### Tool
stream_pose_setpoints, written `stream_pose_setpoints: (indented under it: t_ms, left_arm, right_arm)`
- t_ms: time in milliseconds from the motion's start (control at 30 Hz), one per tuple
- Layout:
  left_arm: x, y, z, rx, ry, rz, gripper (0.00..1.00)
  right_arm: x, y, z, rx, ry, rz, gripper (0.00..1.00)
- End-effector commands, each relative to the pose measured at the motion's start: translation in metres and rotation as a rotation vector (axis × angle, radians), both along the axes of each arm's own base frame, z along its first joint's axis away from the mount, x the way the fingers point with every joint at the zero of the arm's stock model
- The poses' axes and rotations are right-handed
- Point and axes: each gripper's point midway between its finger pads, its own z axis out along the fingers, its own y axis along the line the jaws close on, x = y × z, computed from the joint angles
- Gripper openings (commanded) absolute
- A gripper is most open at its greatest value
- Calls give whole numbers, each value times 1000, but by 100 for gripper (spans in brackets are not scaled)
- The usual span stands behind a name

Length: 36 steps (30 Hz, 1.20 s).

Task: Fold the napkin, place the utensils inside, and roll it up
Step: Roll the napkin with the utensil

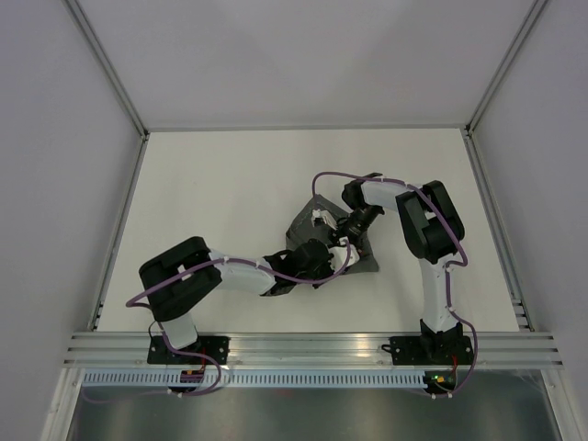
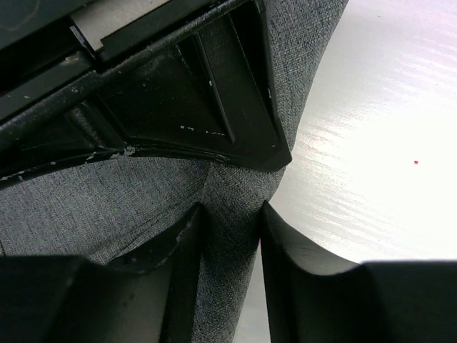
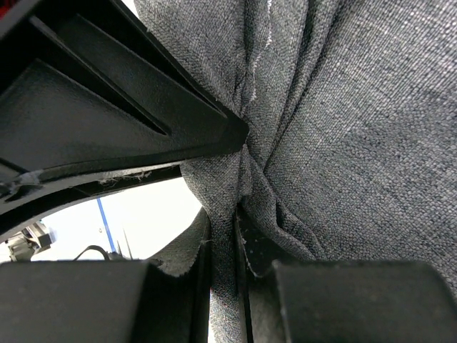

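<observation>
Grey napkin [image 1: 303,228] lies bunched mid-worktop [image 1: 230,184]. Left pincer [image 1: 322,259] is closing on cloth; right pincer [image 1: 344,235] pinches it. We judge it's the fold step; next needs edges pulled square, w/o dragging. No utensil visible.

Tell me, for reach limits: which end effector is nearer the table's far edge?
Right. Right end effector reaches the napkin from the far side; left end effector reaches it from the near side.
</observation>
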Motion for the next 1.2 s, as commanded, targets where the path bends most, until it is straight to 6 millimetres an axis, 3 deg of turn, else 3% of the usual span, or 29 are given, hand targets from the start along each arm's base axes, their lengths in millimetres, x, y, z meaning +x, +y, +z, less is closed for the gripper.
stream_pose_setpoints:
  t_ms: [0,233,367,467,700,933,1167]
  left_arm:
    - [-5,4,-19,39,4,-17,38]
    - [-14,0,-30,52,57,-55,8]
    - [-21,-2,-37,61,101,-82,2]
    - [-26,-5,-41,66,144,-107,2]
    - [-32,-8,-45,31,225,-122,2]
    - [-37,-7,-47,-17,302,-111,2]
    - [-41,-4,-47,-99,409,-89,2]
  right_arm:
    - [13,-15,-44,-76,-95,73,14]
    - [21,-12,-34,-52,-122,45,26]
    - [23,-10,-26,-35,-128,30,38]
    - [27,-8,-17,-20,-143,9,48]
    - [45,-8,16,36,-201,-70,59]
    - [75,-16,57,110,-288,-197,63]
    - [94,-37,82,155,-369,-311,64]
